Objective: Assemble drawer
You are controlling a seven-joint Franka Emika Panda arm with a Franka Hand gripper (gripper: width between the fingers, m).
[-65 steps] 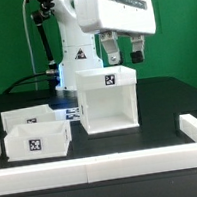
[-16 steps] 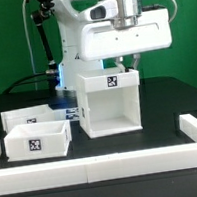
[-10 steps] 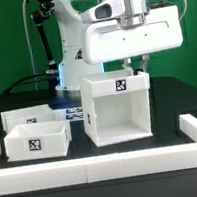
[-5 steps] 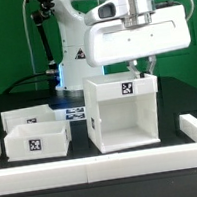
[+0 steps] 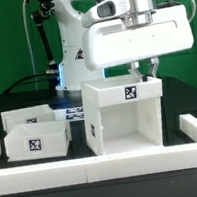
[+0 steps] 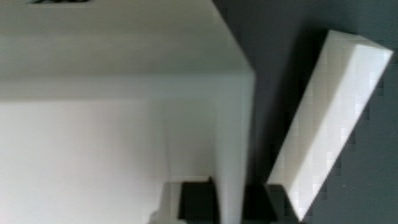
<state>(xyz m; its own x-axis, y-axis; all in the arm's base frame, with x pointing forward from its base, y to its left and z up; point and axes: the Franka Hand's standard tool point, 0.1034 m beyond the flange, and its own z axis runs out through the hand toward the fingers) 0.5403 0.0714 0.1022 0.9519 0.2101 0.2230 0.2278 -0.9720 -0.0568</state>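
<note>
The black table (image 5: 16, 102) takes up most of the exterior view, edged by a white rail (image 5: 196, 126) along its front and the exterior view's right. The biggest part on it is the drawer housing (image 5: 106, 93), an upright white box with its open front facing the camera. It stands near the middle of the table, and I cannot tell whether its base rests on the surface or is just lifted. The smaller drawer box (image 5: 34, 143) sits well apart on the exterior view's left, with the marker board (image 5: 73, 113) lying flat between and behind the two. The gripper (image 5: 144, 70) comes down on the housing's top edge, toward the exterior view's right. Its jaws are clamped on that thin wall. The step looks like placing the housing so that the drawer box can slide in. To do it well, move slowly so the panel does not twist between the pads, hold the box level, stay off the rail, and leave room in front of the opening. The wrist view shows the grip: dark fingers (image 6: 192, 198) press either side of the wall of the housing (image 6: 107, 120), and the rail (image 6: 329, 120) runs close beside. Only the exterior view shows the drawer box and the opening.
</note>
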